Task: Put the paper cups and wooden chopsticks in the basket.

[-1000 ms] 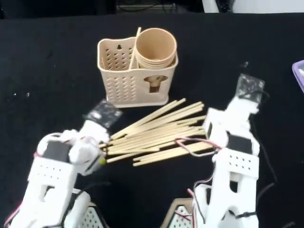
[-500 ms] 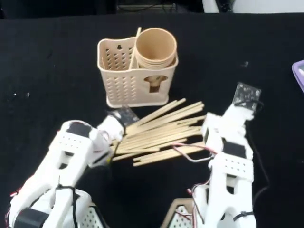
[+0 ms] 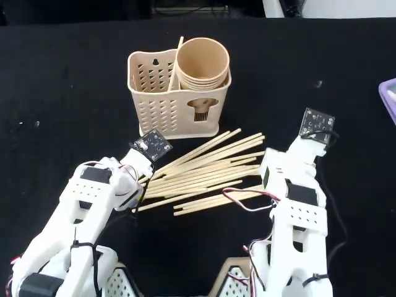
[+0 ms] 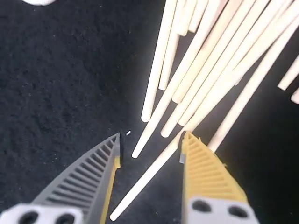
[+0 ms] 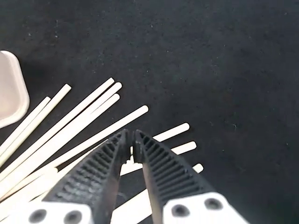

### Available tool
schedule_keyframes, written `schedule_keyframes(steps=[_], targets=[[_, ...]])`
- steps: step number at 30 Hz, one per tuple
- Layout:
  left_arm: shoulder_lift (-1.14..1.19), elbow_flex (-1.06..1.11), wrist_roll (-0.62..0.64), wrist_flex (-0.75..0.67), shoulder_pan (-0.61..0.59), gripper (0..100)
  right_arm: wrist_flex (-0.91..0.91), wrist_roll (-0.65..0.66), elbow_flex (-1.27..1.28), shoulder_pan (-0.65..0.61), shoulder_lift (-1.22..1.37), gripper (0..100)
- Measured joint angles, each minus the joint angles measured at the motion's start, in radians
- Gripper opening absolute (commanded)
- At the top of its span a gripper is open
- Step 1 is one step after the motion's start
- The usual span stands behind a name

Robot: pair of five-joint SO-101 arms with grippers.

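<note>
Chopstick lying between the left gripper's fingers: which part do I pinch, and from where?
Probably pinch the chopstick near its free end, straight down from above: that end lies alone on the cloth, the rest runs into the pile. The left gripper straddles it, open.

Counter (image 3: 62, 80): flat surface under black cloth. Lying directly on it: one beige perforated basket (image 3: 164, 111), upright, far of centre; one loose pile of wooden chopsticks (image 3: 198, 173), flat on the cloth just near of the basket, bunched at the left and fanning out toward the right. Also one purple object (image 3: 390, 96), cut off at the right edge, well apart from both.
</note>
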Motion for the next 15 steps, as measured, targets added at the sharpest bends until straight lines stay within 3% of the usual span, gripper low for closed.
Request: schedule_keyframes(steps=[8,15], targets=[[0.012,0.048,0.002,-0.037,0.000,21,0.000,0.000,0.003,-0.002,0.000,2.9],[0.011,0.023,-0.006,0.091,-0.002,21,0.000,0.000,0.003,-0.002,0.000,2.9]])
